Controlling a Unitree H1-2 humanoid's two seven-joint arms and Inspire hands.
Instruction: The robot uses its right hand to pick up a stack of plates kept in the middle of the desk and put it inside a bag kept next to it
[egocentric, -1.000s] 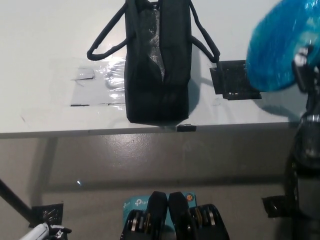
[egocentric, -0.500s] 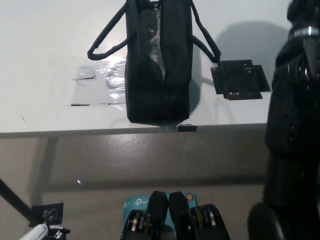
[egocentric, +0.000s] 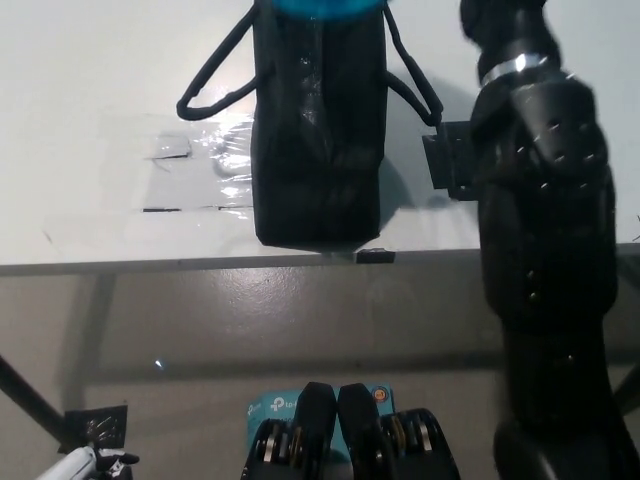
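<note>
The right arm (egocentric: 540, 200) is reaching over the black bag (egocentric: 318, 130); its hand is out of view, so I cannot tell its grip. The blue plates (egocentric: 325, 8) are showing just above the bag mouth, probably needing lowering inside next

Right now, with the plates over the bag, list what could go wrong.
1. Only a blue edge of the stack of plates shows at the picture's top, above the black bag; it could catch the soft rim instead of dropping in.
2. The bag stands near the desk front edge; a push might tip it off.
3. The right arm hides the right hand, so its hold cannot be checked.
</note>
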